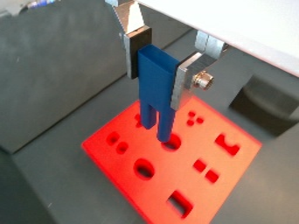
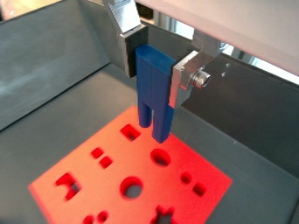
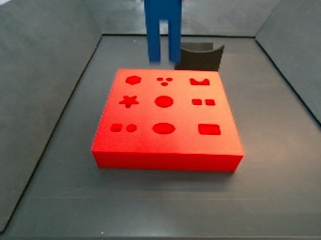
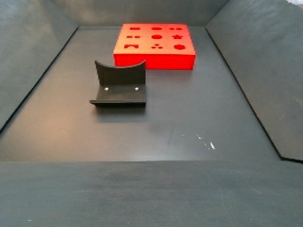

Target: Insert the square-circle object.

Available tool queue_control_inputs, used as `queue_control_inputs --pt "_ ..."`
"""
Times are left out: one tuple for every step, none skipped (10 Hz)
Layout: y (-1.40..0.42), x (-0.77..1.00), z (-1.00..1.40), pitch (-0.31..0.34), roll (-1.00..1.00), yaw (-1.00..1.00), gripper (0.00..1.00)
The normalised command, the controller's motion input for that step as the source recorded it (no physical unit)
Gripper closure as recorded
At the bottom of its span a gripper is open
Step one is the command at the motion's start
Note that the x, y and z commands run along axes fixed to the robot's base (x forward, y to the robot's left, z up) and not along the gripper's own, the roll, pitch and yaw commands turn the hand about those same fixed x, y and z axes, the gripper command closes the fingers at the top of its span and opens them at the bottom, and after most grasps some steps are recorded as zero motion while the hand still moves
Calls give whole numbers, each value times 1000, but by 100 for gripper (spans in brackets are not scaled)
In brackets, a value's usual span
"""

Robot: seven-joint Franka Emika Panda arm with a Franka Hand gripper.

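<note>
**Operator:** Square-circle object status?

**Technician:** Square-circle object, a tall, narrow bright-blue peg with a block-like top and two prongs below, is held upright in the two-finger gripper. The flat silver fingers are clamped on its upper block from both sides, as both wrist views show. It hangs above the flat red plastic board, with its prong tips clear of the surface.

**Operator:** Step in hand?

**Technician:** Judged as alignment before insertion. In a side view the peg stands over the board's far edge. In a wrist view the prongs hang near some cut-outs. Whether these are the matching holes cannot be told.

**Operator:** Next move?

**Technician:** Centre each prong over its own hole, square to square and round to round. Keep the peg vertical. Descend slowly. A rotated or offset peg will likely land on the board's face.

**Operator:** Surroundings?

**Technician:** The dark L-shaped fixture stands on the grey floor, apart from the board and clear of the descent path.
</note>
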Motion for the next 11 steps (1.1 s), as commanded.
queue_control_inputs --pt "-437 -109 -914 110 0 171 100" --pt "-346 -37 -886 151 51 360 100" --pt "-246 -137 -746 161 104 431 100" --pt "-40 -71 -671 140 153 443 100" --pt "0 -120 -674 164 89 426 100" --pt "131 -114 -511 184 96 117 100" --pt "17 -20 -371 211 67 0 100" --pt "69 -160 -334 250 50 -151 100" --pt "26 -297 -289 251 16 -254 100" --pt "0 -423 -157 147 -13 -291 100" --pt "74 -546 -97 0 -51 -234 100"
